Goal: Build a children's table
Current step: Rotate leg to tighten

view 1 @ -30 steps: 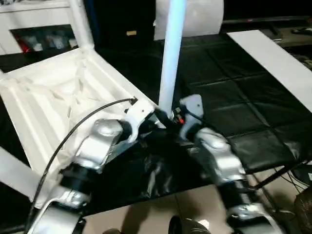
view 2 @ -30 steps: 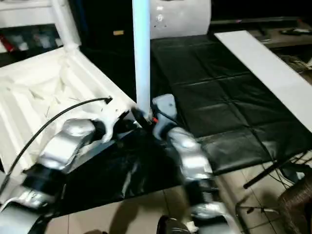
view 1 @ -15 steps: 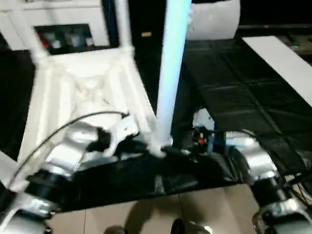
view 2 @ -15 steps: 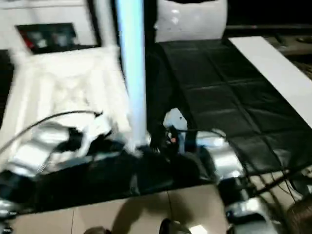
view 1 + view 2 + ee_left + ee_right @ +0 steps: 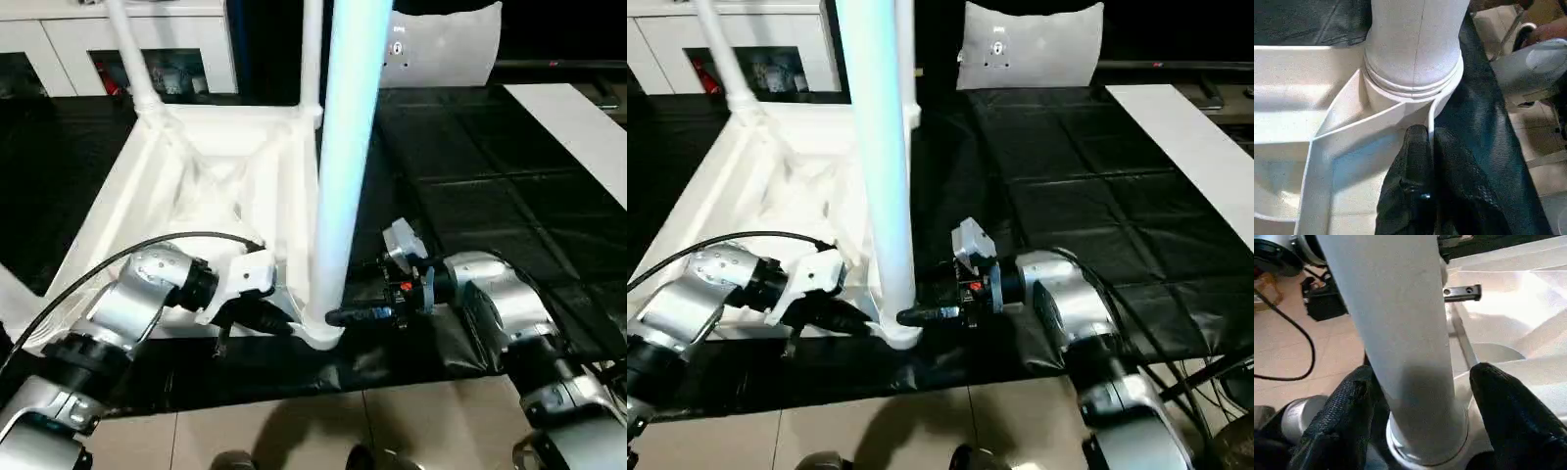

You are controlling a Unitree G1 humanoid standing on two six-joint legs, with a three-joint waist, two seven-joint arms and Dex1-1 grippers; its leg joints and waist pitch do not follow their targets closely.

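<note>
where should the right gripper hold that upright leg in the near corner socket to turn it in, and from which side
Low on the leg, just above the corner socket, coming in level from the robot's right. The tube stands upright and is round, so fingers either side of it get an even hold. The left gripper already pinches the table's rim on the other side, so the right approach looks free.

The top (image 5: 201, 186) lies underside up on the mat (image 5: 490, 186), left of centre. A leg (image 5: 343, 166) stands in its near right socket (image 5: 1413, 85). Two more legs rise at the far corners.
</note>
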